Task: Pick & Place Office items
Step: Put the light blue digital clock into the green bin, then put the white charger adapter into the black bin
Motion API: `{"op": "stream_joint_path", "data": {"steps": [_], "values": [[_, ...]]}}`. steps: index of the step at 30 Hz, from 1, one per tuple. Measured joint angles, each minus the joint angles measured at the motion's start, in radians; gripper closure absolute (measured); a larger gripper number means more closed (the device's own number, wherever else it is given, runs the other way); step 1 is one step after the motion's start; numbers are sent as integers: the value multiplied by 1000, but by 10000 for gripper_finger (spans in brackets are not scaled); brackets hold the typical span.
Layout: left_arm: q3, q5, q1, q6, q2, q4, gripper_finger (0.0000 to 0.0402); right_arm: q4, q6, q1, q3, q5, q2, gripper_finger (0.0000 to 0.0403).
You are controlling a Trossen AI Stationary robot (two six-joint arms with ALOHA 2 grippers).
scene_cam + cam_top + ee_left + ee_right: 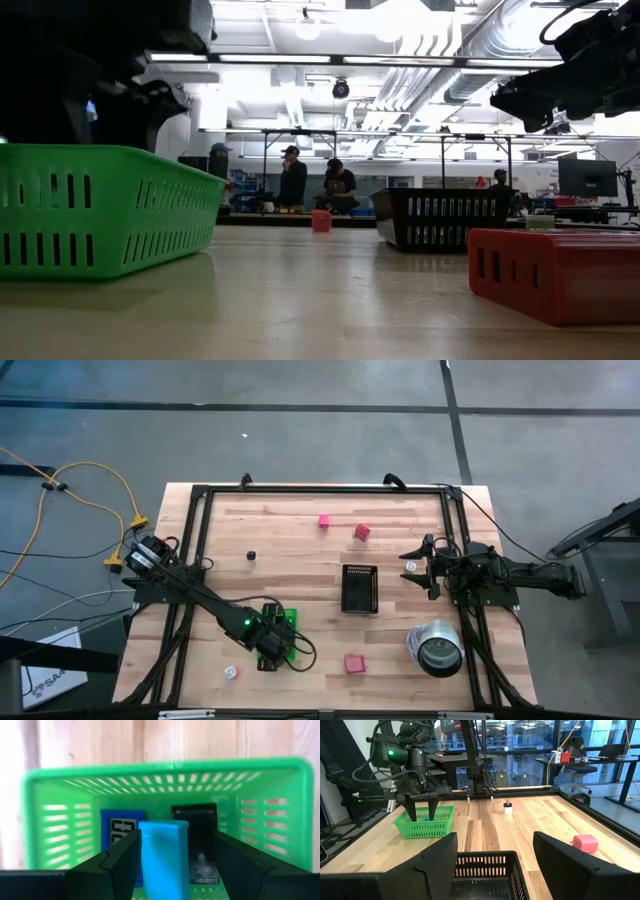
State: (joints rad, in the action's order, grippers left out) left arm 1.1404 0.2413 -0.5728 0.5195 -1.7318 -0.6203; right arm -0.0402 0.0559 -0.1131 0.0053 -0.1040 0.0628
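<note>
Left tool [165, 870] over green tray [60, 785], jaws apart w/ light blue block [164, 857] between, already in tray. Right tool [495, 855] wide, empty, waits right of black tray [485, 865].

A wooden bench [300, 560] with a black frame round its edge stands on a grey floor [300, 420]. A bright green slotted tray [165, 785] sits near the bench's front left. A black slotted basket [359, 588] lies near the middle, upright and apart from the tray. A shiny silver can [436, 647] lies on its side at the front right, its open mouth showing. Yellow cables [90, 490] trail across the floor left of the bench. In the low view, several people [292, 180] stand at work tables far behind, under ceiling ducts [480, 40] and strip lights.
</note>
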Motion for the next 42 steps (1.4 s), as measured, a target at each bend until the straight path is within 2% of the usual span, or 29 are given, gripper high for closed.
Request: {"op": "stream_joint_path", "data": {"steps": [13,24,32,37,42], "values": [[0,25,0,-26,71,-15,174,0,0,0,0,0,0,155],[0,79,34,-59,212,-60,174,0,0,0,0,0,0,155],[2,38,113,-65,293,-75,174,0,0,0,0,0,0,155],[2,1,137,-157,295,-77,174,0,0,0,0,0,0,155],[2,-10,148,-164,295,-78,174,0,0,0,0,0,0,155]]}}
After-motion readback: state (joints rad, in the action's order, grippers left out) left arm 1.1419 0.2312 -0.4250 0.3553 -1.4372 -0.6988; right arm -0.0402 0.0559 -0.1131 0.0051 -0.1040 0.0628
